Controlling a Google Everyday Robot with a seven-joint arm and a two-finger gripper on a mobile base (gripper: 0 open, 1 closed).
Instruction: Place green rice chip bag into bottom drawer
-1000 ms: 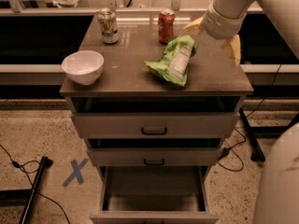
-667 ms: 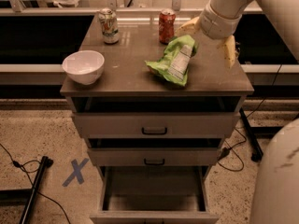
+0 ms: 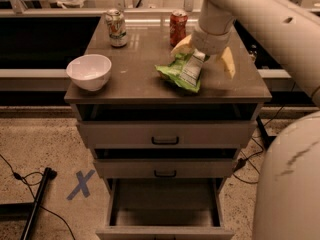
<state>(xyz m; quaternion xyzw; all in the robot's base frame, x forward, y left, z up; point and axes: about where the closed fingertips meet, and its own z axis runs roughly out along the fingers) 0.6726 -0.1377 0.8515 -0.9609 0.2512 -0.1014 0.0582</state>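
The green rice chip bag (image 3: 181, 72) lies crinkled on the cabinet top (image 3: 135, 79), right of centre, its white label panel facing up. My gripper (image 3: 205, 54) hangs on the white arm directly over the bag's far end. It is open, with one pale yellow finger (image 3: 182, 46) on the left of the bag and the other on the right. The bottom drawer (image 3: 165, 206) is pulled out and its floor is bare. The two black-handled drawers above it are partly open.
A white bowl (image 3: 89, 71) sits at the left front of the top. A green-and-white can (image 3: 116, 28) and a red can (image 3: 178, 27) stand at the back. A blue X (image 3: 80, 184) and a black pole with cable (image 3: 35, 204) are on the floor at left. My white body (image 3: 290, 184) is at right.
My gripper has moved left and down from beside the bag to right over its far end. The bag, cans, bowl and drawers have not moved.
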